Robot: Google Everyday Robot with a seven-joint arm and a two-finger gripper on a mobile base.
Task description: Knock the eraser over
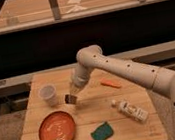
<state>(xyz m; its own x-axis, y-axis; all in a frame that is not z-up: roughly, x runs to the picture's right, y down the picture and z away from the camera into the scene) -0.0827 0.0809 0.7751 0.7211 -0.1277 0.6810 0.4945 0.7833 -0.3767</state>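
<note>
Dark gripper (71, 97) is held raised between cup (48, 94) and plate (48, 136); eraser's side and grip state cannot be told.

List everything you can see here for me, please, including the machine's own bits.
Table: one, light wood, centre.
Cup: one, whitish, table's back left.
Plate: one, orange-red, front left.
Sponge: one, green, front middle.
Bottle: one, white, lying on its side, front right.
Stick-shaped item: one, orange, back right.
Arm: one, white, reaching in from the right.
Gripper: one, dark-tipped, raised over the table just right of the cup.
</note>
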